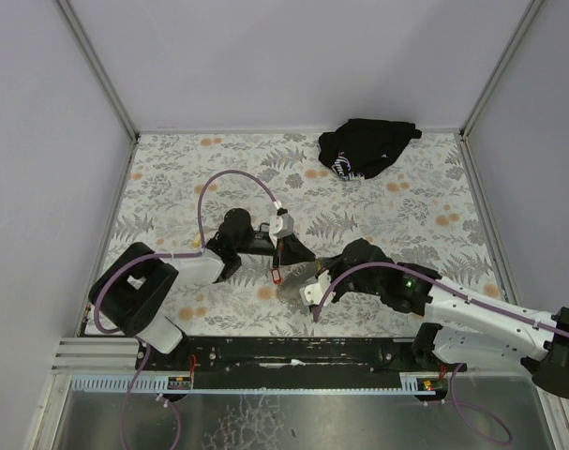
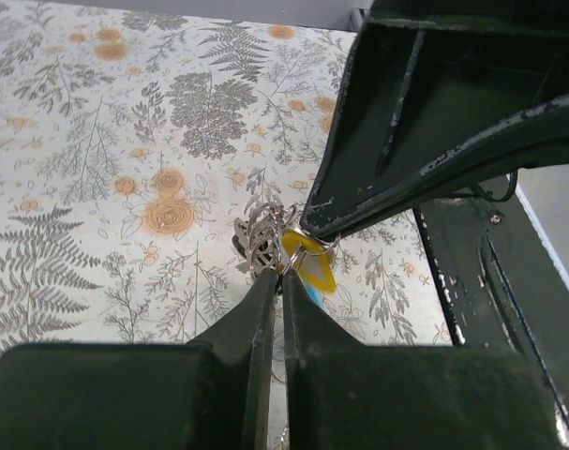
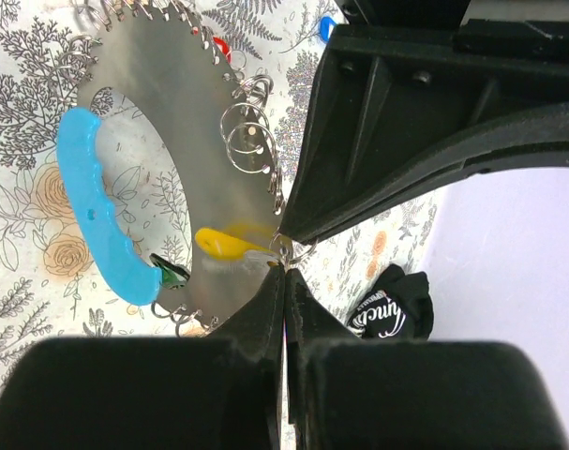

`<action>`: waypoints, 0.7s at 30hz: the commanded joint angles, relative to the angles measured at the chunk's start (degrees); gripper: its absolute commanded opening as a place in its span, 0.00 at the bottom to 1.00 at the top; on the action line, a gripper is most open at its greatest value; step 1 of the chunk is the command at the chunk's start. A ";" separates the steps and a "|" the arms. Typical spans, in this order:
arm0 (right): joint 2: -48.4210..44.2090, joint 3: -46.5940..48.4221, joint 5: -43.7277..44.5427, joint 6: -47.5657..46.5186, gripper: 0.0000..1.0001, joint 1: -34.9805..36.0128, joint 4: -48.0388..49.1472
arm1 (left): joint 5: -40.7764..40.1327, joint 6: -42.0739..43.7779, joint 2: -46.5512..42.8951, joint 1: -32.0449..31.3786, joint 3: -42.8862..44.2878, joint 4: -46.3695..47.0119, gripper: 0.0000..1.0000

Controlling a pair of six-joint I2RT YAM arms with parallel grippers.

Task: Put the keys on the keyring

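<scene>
Only the right wrist view shows the right gripper [image 3: 284, 253] with its jaws closed on the keyring [image 3: 297, 248], a small ring at the edge of a grey strap [image 3: 172, 131]; the strap's light-blue section [image 3: 89, 202] curves well left of the tips, with a green tag [image 3: 169, 275] at its end and a red tag [image 3: 220, 47] and a blue tag [image 3: 328, 26] beyond the tips. Only the left wrist view shows the left gripper [image 2: 293, 251], jaws shut, their tips meeting at the yellow-tagged key [image 2: 314, 267], a tangle of rings [image 2: 261, 239] just to their left; pinching or merely touching, I cannot tell. From above both grippers meet mid-desk [image 1: 172, 169], open surface around them, a black cloth bundle [image 1: 366, 147] far beyond near the back edge; there the keyring is hidden under the fingers
</scene>
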 commanded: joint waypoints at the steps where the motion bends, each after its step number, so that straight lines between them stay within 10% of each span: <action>1: -1.96 -2.36 0.25 4.41 0.00 0.46 3.10 | -11.30 -10.35 -1.30 0.65 -3.24 9.79 0.00; 21: -0.80 -13.52 4.08 12.95 0.00 0.43 23.40 | -35.06 -31.16 -2.50 -2.65 -13.29 29.63 0.00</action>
